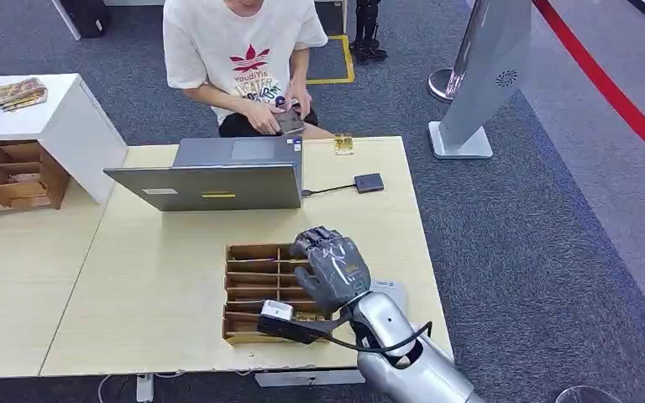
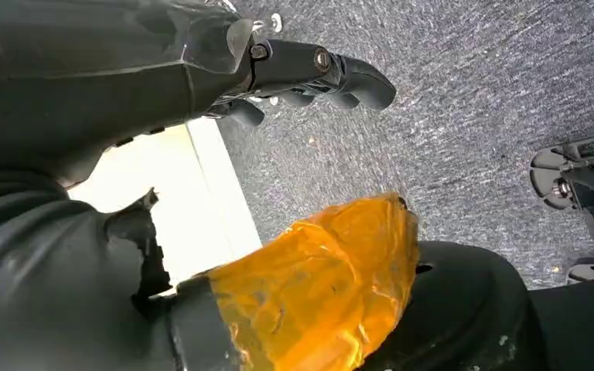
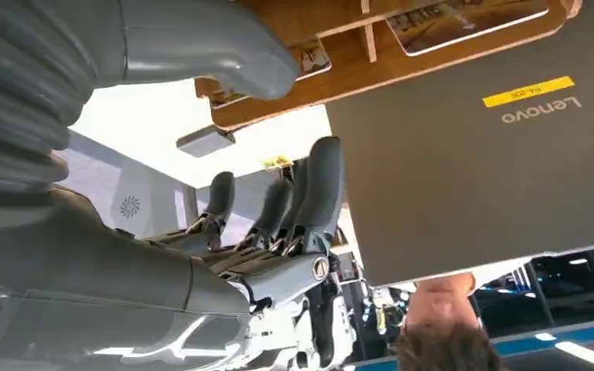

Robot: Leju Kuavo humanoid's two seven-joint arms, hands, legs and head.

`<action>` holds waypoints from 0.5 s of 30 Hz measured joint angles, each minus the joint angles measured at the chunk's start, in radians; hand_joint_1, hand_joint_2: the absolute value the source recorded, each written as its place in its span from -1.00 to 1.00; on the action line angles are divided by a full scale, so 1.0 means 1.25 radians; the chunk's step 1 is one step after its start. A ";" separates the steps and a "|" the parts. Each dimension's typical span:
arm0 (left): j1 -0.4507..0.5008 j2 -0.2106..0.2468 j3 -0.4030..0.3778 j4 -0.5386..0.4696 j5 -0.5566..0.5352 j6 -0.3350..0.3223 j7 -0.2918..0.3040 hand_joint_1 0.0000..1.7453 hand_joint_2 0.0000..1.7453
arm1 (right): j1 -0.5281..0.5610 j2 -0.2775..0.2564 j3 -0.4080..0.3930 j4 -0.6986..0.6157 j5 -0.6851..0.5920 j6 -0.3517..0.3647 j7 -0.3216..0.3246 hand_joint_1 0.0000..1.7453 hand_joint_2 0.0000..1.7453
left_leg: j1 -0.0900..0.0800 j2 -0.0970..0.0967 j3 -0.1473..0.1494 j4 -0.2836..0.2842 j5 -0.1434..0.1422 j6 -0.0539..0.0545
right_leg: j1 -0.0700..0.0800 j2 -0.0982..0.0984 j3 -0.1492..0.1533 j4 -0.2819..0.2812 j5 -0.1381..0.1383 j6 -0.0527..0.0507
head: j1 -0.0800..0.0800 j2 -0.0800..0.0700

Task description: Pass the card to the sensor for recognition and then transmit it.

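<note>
Right hand [image 1: 331,270], grey and ribbed at the wrist, hovers over our slotted wooden card organizer [image 1: 256,290], fingers apart and holding nothing. Right wrist view adds cards [image 3: 464,19] lying flat in its compartments beside the matte grey Lenovo laptop [image 1: 218,175]. Left hand [image 2: 309,69] hangs over speckled carpet, fingers loosely extended, empty. Black square sensor [image 1: 369,182] sits cabled by the laptop.
</note>
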 joint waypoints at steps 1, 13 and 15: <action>0.000 0.000 0.000 0.000 0.000 0.000 0.000 -1.00 -1.00 | -0.001 0.001 0.000 0.003 0.000 0.000 0.001 -0.16 1.00 | 0.000 0.000 0.000 0.000 0.000 0.000 | 0.000 0.000 0.000 0.000 0.000 0.000 | 0.000 0.000; -0.002 0.000 0.000 0.000 0.000 -0.001 0.001 -1.00 -1.00 | -0.004 0.006 0.000 0.022 -0.005 0.001 0.002 -0.06 1.00 | 0.000 0.000 0.000 0.000 0.000 0.000 | 0.000 0.000 0.000 0.000 0.000 0.000 | 0.000 0.000; -0.002 0.000 -0.001 0.000 0.000 -0.001 0.001 -1.00 -1.00 | -0.007 0.006 0.000 0.025 -0.005 0.002 0.002 -0.02 1.00 | 0.000 0.000 0.000 0.000 0.000 0.000 | 0.000 0.000 0.000 0.000 0.000 0.000 | 0.000 0.000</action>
